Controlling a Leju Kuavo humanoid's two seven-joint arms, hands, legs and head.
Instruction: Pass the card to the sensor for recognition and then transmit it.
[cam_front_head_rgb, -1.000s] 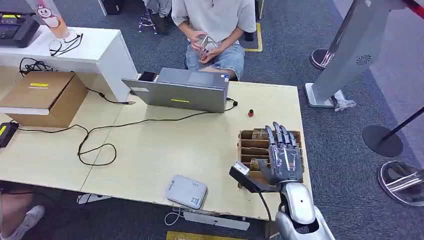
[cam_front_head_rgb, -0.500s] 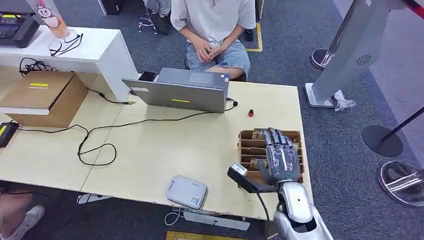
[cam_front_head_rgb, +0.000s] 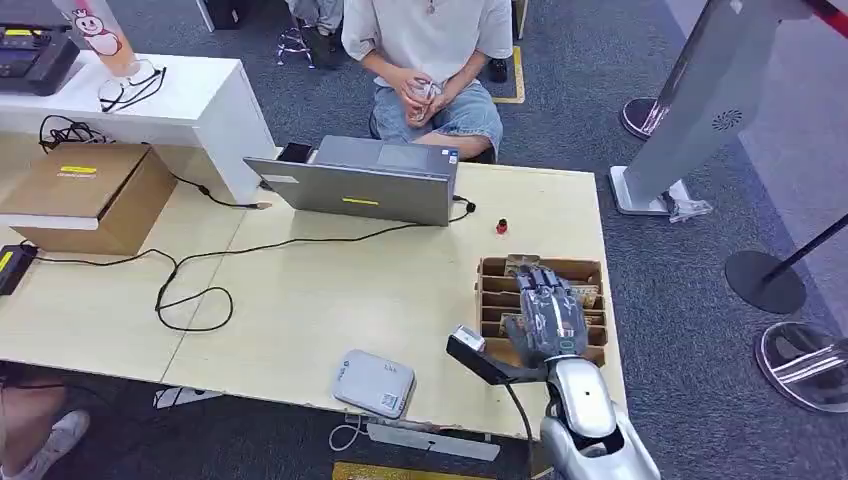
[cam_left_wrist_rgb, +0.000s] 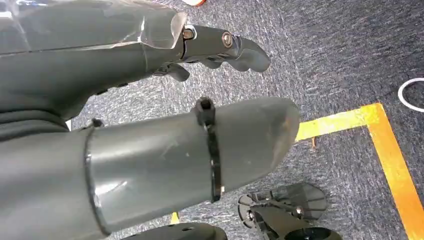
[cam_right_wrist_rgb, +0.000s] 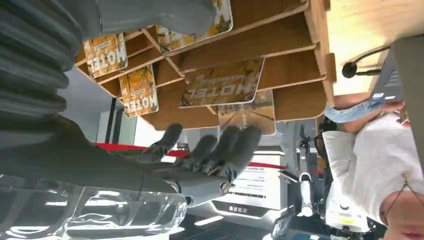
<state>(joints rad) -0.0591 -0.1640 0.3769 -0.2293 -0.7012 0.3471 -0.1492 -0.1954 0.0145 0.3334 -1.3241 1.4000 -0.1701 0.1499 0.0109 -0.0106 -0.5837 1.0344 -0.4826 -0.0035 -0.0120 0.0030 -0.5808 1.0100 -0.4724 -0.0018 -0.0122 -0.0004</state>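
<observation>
A wooden card rack (cam_front_head_rgb: 492, 301) stands at the table's right front corner, its slots holding several yellow cards marked MOTEL (cam_right_wrist_rgb: 222, 82). My right hand (cam_front_head_rgb: 550, 314) hovers over the rack with its fingers bent down toward the cards. In the right wrist view the right hand (cam_right_wrist_rgb: 150, 167) holds nothing, its dark fingers (cam_right_wrist_rgb: 227, 147) close to the cards but apart from them. The grey flat sensor (cam_front_head_rgb: 373, 383) lies at the table's front edge, left of the rack. My left hand (cam_left_wrist_rgb: 125, 65) hangs over the carpet, thumb and fingers apart, with nothing in it.
A grey laptop (cam_front_head_rgb: 360, 180) stands at the table's far side, with a person (cam_front_head_rgb: 430, 40) seated behind it. A black cable (cam_front_head_rgb: 195, 290) loops across the table's middle. A cardboard box (cam_front_head_rgb: 95, 195) sits at the left, a small red thing (cam_front_head_rgb: 501, 226) beyond the rack.
My right hand's fingers have bent down from straight and the hand has shifted slightly left and lower over the rack. The person's hands have moved.
</observation>
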